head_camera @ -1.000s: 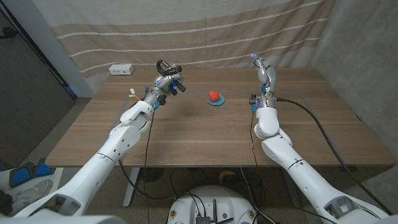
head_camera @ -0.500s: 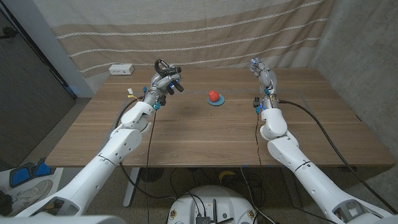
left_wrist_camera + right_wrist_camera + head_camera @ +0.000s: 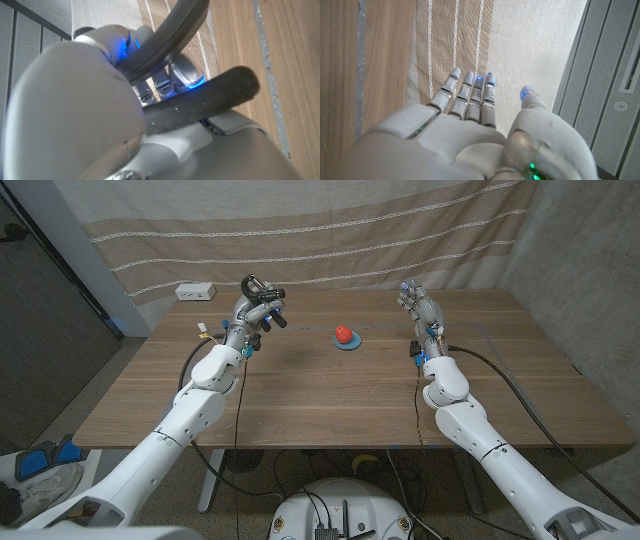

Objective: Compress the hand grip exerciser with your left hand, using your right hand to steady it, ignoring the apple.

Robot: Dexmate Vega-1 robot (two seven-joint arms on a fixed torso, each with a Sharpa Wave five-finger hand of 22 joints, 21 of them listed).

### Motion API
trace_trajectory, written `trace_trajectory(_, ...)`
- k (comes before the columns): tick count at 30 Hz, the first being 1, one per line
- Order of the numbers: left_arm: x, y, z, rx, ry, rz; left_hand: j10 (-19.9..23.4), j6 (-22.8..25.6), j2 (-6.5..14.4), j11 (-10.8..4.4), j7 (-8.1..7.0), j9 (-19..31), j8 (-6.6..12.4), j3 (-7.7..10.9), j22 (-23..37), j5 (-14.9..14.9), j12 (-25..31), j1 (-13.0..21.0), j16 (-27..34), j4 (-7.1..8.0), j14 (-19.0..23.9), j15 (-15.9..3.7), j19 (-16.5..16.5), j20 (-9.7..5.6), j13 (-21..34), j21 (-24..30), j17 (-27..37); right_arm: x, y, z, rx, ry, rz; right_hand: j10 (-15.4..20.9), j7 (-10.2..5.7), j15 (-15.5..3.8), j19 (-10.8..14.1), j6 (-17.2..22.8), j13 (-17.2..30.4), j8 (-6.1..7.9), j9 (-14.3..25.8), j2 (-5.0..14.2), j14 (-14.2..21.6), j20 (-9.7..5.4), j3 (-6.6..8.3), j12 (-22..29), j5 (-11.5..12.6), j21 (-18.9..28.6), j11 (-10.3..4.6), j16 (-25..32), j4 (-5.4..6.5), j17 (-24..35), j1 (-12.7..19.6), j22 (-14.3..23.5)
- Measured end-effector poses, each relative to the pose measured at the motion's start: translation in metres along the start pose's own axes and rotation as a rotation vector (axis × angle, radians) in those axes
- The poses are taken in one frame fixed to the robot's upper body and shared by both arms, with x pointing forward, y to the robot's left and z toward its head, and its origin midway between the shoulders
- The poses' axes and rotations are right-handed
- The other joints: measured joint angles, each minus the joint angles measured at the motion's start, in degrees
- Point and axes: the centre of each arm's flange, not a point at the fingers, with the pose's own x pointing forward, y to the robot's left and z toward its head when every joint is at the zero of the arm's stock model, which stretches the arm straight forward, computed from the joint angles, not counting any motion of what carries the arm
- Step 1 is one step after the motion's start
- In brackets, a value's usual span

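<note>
My left hand [image 3: 254,310] is raised above the table's far left and grips the black hand grip exerciser [image 3: 262,288], its coil ring pointing up and its handles inside my fingers. In the left wrist view a black foam handle [image 3: 210,97] crosses over my fingers [image 3: 185,75], with the metal loop [image 3: 175,25] curving past them. My right hand [image 3: 420,304] is held up at the far right, fingers straight and apart, holding nothing; the right wrist view shows those fingers [image 3: 470,95] extended toward the curtain. The two hands are far apart.
A red apple [image 3: 343,334] sits on a small blue dish [image 3: 347,343] between the hands, near the table's far middle. A white box [image 3: 196,292] lies at the far left edge. A striped curtain hangs behind the wooden table [image 3: 330,395].
My left hand with the exerciser has drifted slightly left and back. My right arm has shifted a little to the right, with its hand tilting and lowering slightly.
</note>
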Motion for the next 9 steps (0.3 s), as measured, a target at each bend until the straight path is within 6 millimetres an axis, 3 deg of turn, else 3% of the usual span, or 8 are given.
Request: trace_trajectory(9, 0.0068, 0.0091, 0.0008, 0.048, -0.016, -0.002, 0.0, -0.1, 0.2, 0.0, 0.1, 1.1, 0.63, 0.0, 0.0, 0.0, 0.0, -0.2, 0.0, 0.0, 0.0, 0.0, 0.0, 0.0, 0.0, 0.0, 0.0, -0.0059, -0.002, -0.0073, 0.082, 0.028, -0.012, -0.4, 0.3, 0.38, -0.3, -0.3, -0.4, -0.44, 0.0, 0.41, -0.4, 0.31, -0.32, 0.0, 0.0, 0.0, 0.2, -0.3, 0.79, 0.0, -1.0, 0.2)
